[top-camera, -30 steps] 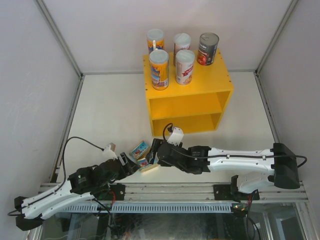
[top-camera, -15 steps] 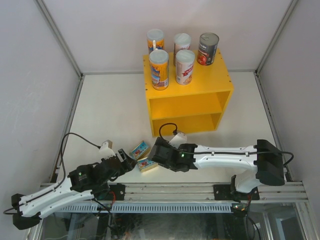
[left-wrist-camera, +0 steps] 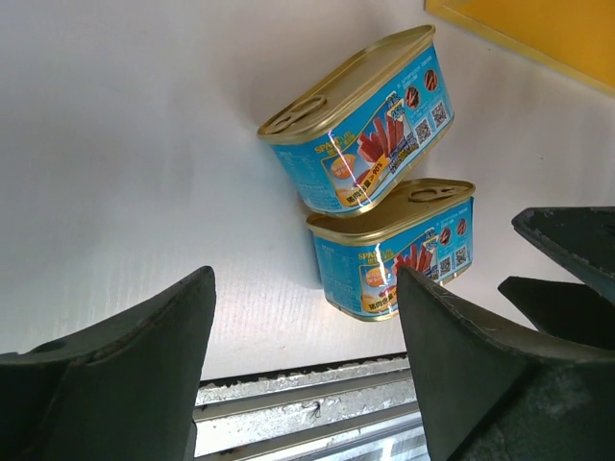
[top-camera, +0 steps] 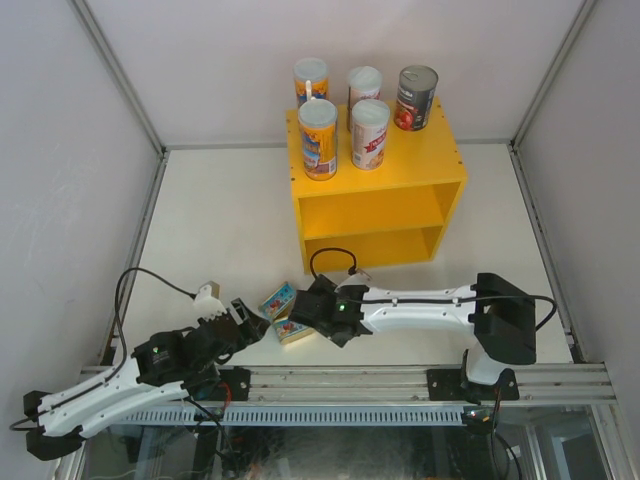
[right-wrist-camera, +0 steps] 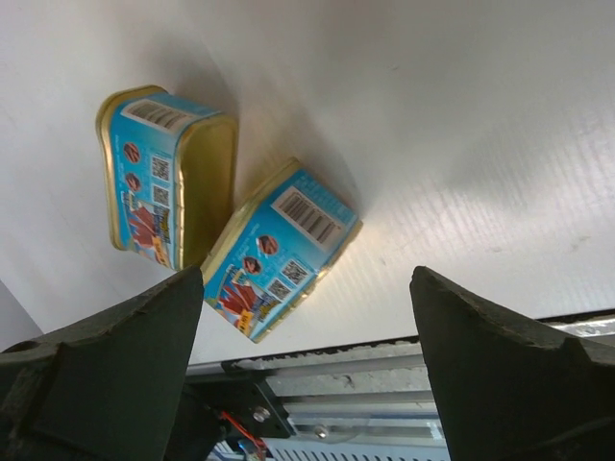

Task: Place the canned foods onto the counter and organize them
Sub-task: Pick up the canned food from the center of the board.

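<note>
While hovering with left gripper (left-wrist-camera: pixel 306 279) and right gripper (right-wrist-camera: pixel 306 279) open, empty: fetching blue-labelled tins (left-wrist-camera: pixel 360 130); next, close squarely on one.

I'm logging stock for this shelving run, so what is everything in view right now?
tall tubes: 2, orange-blue with white lids, upright on top of the yellow box, left side
short tubes: 2, white-pink with white lids, upright on the box top, middle
steel can: 1, dark red label, upright on the box top, back right
flat tins: 2, blue labels and gold lids, close together on the table in front of the box
yellow box: 1, bright yellow, open front, one inner shelf
table: 1, white
rail: 1, silver, along the table's near edge
left tool: 1, black, open, holding nothing, left of the tins
right tool: 1, black, open, holding nothing, right of the tins
</note>
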### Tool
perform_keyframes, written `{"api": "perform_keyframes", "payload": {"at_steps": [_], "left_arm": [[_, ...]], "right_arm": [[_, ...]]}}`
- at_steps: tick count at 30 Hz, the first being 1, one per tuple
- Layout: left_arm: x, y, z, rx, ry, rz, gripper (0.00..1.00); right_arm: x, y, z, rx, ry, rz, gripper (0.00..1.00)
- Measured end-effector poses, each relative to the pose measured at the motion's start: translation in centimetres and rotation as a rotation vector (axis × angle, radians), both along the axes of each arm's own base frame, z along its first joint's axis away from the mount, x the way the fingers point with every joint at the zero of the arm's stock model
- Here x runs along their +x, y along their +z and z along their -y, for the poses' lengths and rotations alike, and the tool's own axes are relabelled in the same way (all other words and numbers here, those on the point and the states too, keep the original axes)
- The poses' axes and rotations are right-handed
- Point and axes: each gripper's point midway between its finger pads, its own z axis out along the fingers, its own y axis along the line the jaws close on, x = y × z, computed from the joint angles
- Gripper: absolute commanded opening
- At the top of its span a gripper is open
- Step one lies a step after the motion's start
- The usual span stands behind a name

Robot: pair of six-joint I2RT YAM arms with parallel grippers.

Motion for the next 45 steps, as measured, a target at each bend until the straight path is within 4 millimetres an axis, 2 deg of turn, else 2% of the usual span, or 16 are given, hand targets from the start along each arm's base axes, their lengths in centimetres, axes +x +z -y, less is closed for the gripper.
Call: {"api": "perform_keyframes", "payload": {"at_steps": [8,15,36,45], "left_arm": [[0.2,0.0,-0.3,0.008,0.010,0.011,0.79],[0.3,0.3,-0.3,-0.006,0.013,0.021,0.79],[0.2,0.3,-0.5,-0.009,0.017,0.023,0.79],[0.2,0.4,-0.5,-0.022,0.021,0.025,0.79]], "right_arm": [[1.6,0.2,-2.2,0.019,-0.033,0.004,0.87],[1.7,-0.1,-2.0,0.012,-0.048,-0.006,0.85],[1.6,-3.2,-2.9,-0.013,-0.050,-0.054,0.83],[1.7,-3.4,-3.2,-0.001,-0.051,-0.062,0.80]]}}
